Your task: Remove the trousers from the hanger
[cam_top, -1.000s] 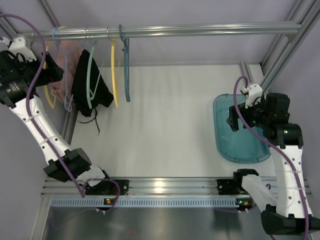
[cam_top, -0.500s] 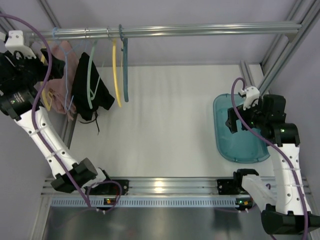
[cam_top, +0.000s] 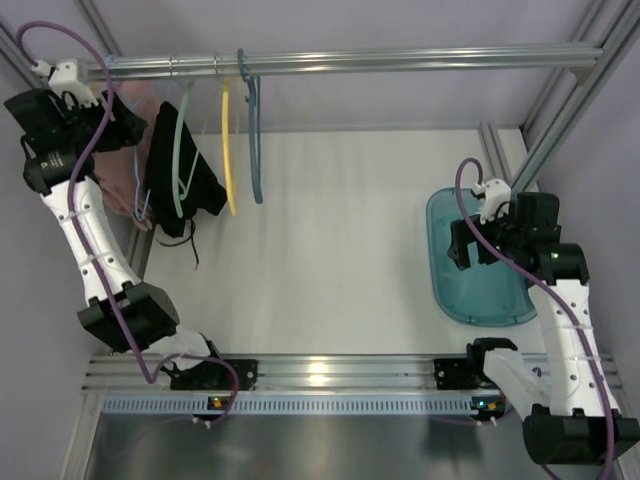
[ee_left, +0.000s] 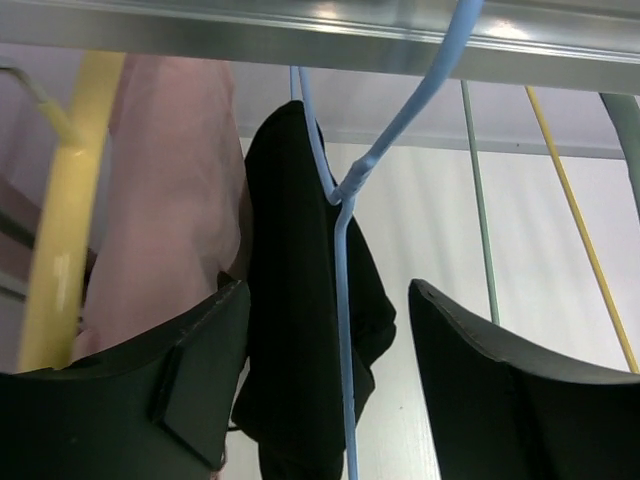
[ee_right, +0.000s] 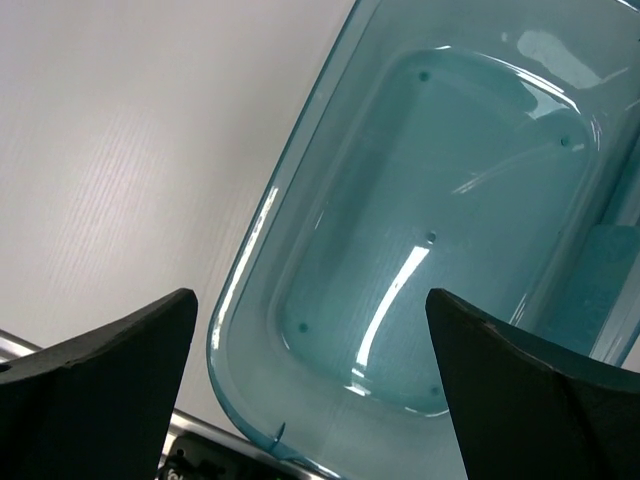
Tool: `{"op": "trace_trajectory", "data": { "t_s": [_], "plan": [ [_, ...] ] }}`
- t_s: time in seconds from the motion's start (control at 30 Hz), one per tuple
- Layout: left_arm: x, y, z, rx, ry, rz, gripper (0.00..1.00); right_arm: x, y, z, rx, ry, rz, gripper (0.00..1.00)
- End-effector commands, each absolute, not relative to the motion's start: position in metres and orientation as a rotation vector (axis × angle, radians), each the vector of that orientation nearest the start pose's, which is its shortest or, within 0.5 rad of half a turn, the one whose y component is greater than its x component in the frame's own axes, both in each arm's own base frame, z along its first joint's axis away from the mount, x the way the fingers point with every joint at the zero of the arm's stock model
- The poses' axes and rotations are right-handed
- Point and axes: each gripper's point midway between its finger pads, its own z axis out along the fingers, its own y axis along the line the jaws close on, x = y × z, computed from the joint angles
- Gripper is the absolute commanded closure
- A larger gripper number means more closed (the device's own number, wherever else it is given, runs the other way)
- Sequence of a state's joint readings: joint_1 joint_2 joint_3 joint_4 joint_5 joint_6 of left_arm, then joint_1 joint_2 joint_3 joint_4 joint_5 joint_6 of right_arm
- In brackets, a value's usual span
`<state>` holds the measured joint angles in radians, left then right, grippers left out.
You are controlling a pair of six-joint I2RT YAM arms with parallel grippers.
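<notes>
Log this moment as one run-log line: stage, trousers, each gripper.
stage: pre-grasp | trousers: on hanger, hung from rail | left gripper: open, facing hanger, nothing gripped | right gripper: open, over teal tray

Below right gripper (ee_right: 310, 300), teal tray (ee_right: 250, 262) on white table (ee_right: 120, 130); gripper fingers spread wide apart.

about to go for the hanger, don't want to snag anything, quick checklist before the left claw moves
1. left claw open: ok
2. hanger lined up between its fingers: ok; depth cannot tell
3. trousers hanging on the hanger: ok
4. hanger hook over the rail: ok
5. pink garment clear of the claw: cannot tell
6. right claw open and empty: ok
</notes>
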<state>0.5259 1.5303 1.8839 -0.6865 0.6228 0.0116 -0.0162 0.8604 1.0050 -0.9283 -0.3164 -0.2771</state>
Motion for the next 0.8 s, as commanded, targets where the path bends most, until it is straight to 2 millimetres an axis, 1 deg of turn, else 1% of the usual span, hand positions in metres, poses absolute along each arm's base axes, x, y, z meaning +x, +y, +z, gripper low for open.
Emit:
{"op": "trace_trajectory", "data": {
  "t_s": [0.0,0.03,0.07,0.1,0.2,0.23,0.37,0.43,0.5,0.53,0.6,0.67,0.73,0.77],
  "plan": [
    [0.421,0.112,0.427,0.004,1.759,-0.150,0.31,0.238,0.038,0.211,-0.432,2.234,0.214,0.01],
    [0.425,0.108,0.426,0.008,1.754,-0.148,0.32,0.238,0.037,0.210,-0.431,2.238,0.211,0.01],
    [0.429,0.110,0.427,0.007,1.734,-0.132,0.34,0.239,0.037,0.209,-0.428,2.245,0.212,0.01],
    [0.433,0.111,0.419,-0.006,1.742,-0.135,0.35,0.241,0.037,0.209,-0.428,2.245,0.212,0.00],
    [0.442,0.111,0.411,-0.010,1.740,-0.124,0.37,0.243,0.037,0.207,-0.427,2.253,0.212,0.01],
    [0.447,0.111,0.406,-0.011,1.751,-0.132,0.39,0.243,0.037,0.206,-0.426,2.256,0.212,0.01],
    [0.452,0.109,0.397,-0.054,1.764,-0.166,0.48,0.247,0.036,0.202,-0.422,2.268,0.210,0.00],
    [0.454,0.110,0.401,-0.055,1.739,-0.159,0.52,0.249,0.036,0.203,-0.418,2.265,0.209,0.01],
    [0.452,0.105,0.398,-0.044,1.727,-0.181,0.57,0.250,0.036,0.203,-0.415,2.270,0.213,0.01],
    [0.451,0.103,0.399,-0.036,1.723,-0.192,0.65,0.251,0.036,0.203,-0.415,2.268,0.213,0.01],
    [0.450,0.101,0.397,-0.046,1.723,-0.213,0.70,0.251,0.036,0.202,-0.413,2.270,0.217,0.01],
    [0.449,0.101,0.403,-0.051,1.698,-0.207,0.79,0.250,0.037,0.201,-0.413,2.271,0.219,0.01],
    [0.443,0.098,0.409,-0.057,1.673,-0.208,0.87,0.248,0.036,0.200,-0.413,2.273,0.218,0.01],
    [0.442,0.098,0.416,-0.056,1.650,-0.199,1.00,0.248,0.036,0.201,-0.413,2.268,0.216,0.01]
  ]
}}
